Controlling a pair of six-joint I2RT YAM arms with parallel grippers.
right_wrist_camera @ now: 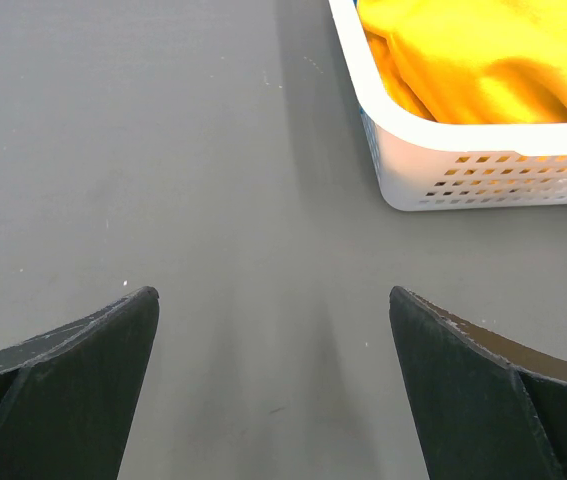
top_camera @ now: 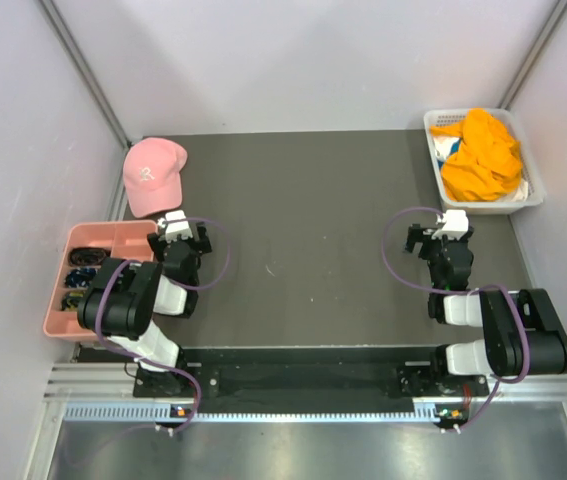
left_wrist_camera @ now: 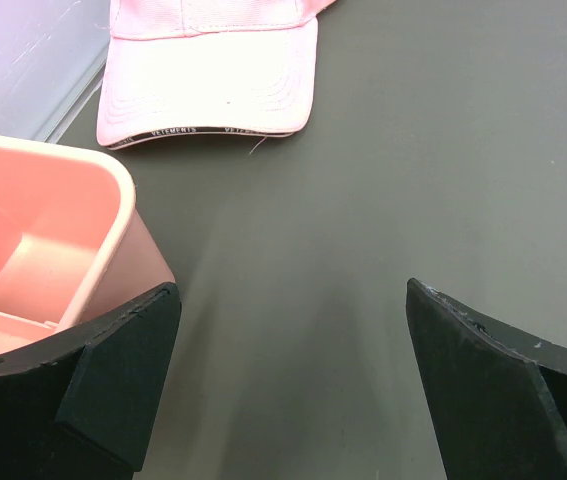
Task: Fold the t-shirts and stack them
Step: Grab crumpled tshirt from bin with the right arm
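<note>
An orange-yellow t-shirt point(top_camera: 481, 155) lies crumpled in a white basket point(top_camera: 443, 122) at the back right, over bits of teal-blue and white cloth point(top_camera: 450, 150). In the right wrist view the orange-yellow t-shirt point(right_wrist_camera: 483, 55) fills that white basket point(right_wrist_camera: 463, 170) at top right. My right gripper point(top_camera: 441, 232) point(right_wrist_camera: 275, 300) stands open over bare table, in front of and to the left of the basket. My left gripper point(top_camera: 181, 236) point(left_wrist_camera: 293, 295) is open too, empty, low over the table beside the pink tray.
A pink baseball cap point(top_camera: 153, 172) point(left_wrist_camera: 213, 75) rests at the back left. A pink divided tray point(top_camera: 88, 240) point(left_wrist_camera: 53, 230) with small dark items sits at the left edge. The dark table point(top_camera: 303, 230) is walled on three sides.
</note>
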